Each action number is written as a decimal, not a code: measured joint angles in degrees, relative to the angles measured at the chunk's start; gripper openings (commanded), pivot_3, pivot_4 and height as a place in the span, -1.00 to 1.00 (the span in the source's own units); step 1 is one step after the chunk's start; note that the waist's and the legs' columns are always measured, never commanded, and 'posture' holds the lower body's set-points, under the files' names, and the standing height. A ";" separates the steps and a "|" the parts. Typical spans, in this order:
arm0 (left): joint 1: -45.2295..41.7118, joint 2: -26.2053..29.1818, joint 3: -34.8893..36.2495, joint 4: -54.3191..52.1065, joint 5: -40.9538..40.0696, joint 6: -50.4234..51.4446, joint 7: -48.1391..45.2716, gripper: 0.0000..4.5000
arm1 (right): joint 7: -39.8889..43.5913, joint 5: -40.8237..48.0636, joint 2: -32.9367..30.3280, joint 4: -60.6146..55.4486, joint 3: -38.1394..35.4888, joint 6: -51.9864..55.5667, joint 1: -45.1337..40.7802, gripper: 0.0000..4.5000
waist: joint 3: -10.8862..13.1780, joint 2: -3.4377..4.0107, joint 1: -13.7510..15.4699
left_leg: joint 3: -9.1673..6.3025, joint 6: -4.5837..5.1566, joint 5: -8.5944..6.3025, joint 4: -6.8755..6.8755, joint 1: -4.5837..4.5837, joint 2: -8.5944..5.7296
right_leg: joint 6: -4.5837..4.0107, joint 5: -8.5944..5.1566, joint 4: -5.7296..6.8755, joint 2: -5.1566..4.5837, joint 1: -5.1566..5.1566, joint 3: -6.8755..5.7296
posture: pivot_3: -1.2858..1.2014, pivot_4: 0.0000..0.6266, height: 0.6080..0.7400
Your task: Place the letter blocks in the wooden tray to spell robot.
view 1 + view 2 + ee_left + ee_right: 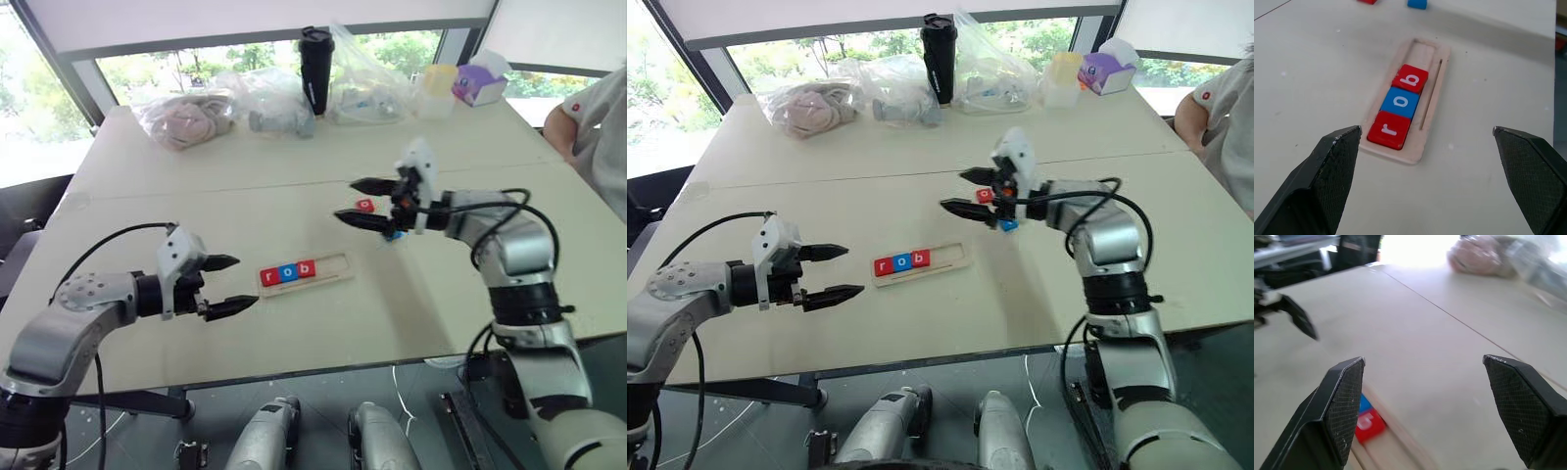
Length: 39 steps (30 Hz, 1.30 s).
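While three blocks [1398, 104] sat in the tray [1433, 100], the partly open, empty right gripper [369, 204] needed to descend squarely over the loose red block [365, 206].

Beige table [294, 186]: wooden tray [328, 274], bags [186, 117]

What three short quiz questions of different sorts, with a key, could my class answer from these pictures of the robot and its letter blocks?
1. True or false: the wooden tray already holds all five letter blocks.
2. Which letters sit in the tray, in order? A) r, o, b  B) b, o, t  C) r, o, t
3. Fill in: the two blocks outside the tray lie on the table by the ____ gripper.

Key
1. False: three blocks fill it; its far end is empty.
2. A.
3. Right: the right gripper, jaws open and empty, is next to the red block and blue block. The left gripper is open too.
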 measured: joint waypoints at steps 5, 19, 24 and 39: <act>-2.25 0.00 -0.35 0.65 -0.25 0.10 -0.11 1.00 | -0.47 -4.56 -4.66 -0.66 3.07 -5.15 8.56 0.77 | 0.02 0.04 -0.83 | 0.13 0.12 0.07 -0.06 -0.01 0.05 | 0.01 0.00 0.01 -0.01 0.07 0.10 | 0.03 -0.52 1.00; -1.56 3.96 -2.87 2.71 4.45 -1.56 -2.74 1.00 | -2.77 -5.95 5.60 -8.87 16.74 -10.18 9.88 0.77 | 0.01 0.02 -0.12 | 0.12 0.01 0.01 0.03 0.01 0.09 | -0.02 0.00 -0.01 0.06 -0.11 0.12 | 0.03 -0.52 1.00; -0.87 3.78 -2.77 2.09 4.41 -1.42 -2.06 1.00 | -3.16 -8.98 7.20 0.09 18.93 -15.61 6.62 0.77 | 0.01 0.02 -0.21 | 0.12 0.00 0.01 0.03 0.00 0.09 | -0.02 0.02 0.00 0.08 -0.14 0.11 | 0.03 -0.52 1.00; 1.86 2.57 -2.24 -0.83 3.45 -0.08 0.59 1.00 | -5.47 -14.82 11.32 18.81 19.51 -28.63 -0.08 0.77 | 0.01 0.02 -0.37 | 0.11 -0.05 0.05 0.02 0.03 0.11 | -0.03 0.04 0.09 0.15 -0.13 0.12 | 0.03 -0.52 1.00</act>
